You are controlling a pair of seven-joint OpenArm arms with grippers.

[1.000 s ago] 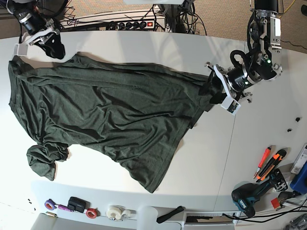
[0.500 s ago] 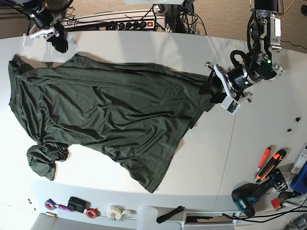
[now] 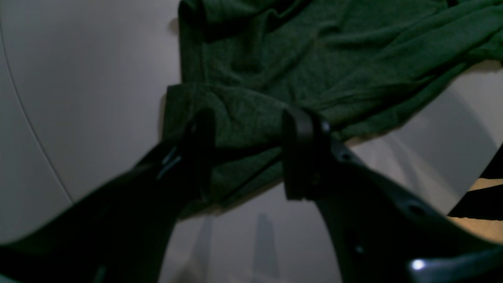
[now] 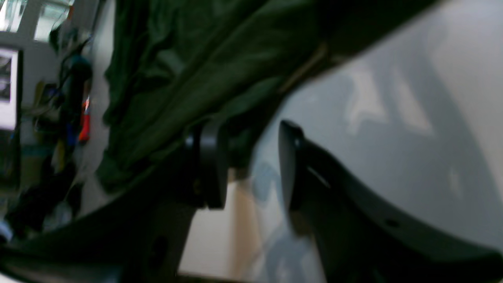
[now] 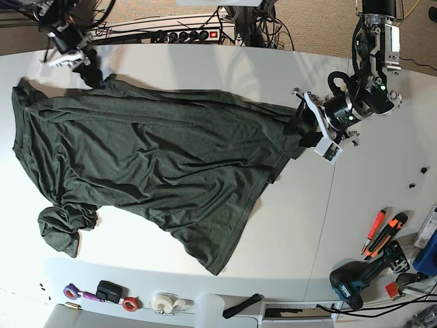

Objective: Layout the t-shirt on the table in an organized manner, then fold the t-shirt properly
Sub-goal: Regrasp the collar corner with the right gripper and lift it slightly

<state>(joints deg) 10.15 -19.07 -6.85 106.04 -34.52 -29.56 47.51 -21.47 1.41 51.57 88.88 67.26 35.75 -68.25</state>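
Observation:
The dark green t-shirt [image 5: 150,157] lies spread and wrinkled across the white table [image 5: 382,171], one sleeve bunched at the near left [image 5: 61,229]. My left gripper [image 5: 300,126] sits at the shirt's right end, where the cloth gathers. In the left wrist view this gripper [image 3: 249,153] stands part open, its fingers [image 3: 300,153] straddling a fold of the t-shirt [image 3: 314,59]. My right gripper [image 5: 87,72] hovers at the far left, just beside the shirt's top edge. In the right wrist view it [image 4: 251,165] is part open with table and an edge of the t-shirt [image 4: 177,78] in the gap.
A drill [image 5: 355,280], orange cutters [image 5: 382,236] and a blue box [image 5: 429,256] lie at the near right. Tape rolls [image 5: 164,302] and small tools line the front edge. A power strip [image 5: 184,34] with cables runs along the far edge.
My right gripper has shifted a little rightward along the far-left edge, toward the shirt's top edge. The left arm and the shirt have stayed put.

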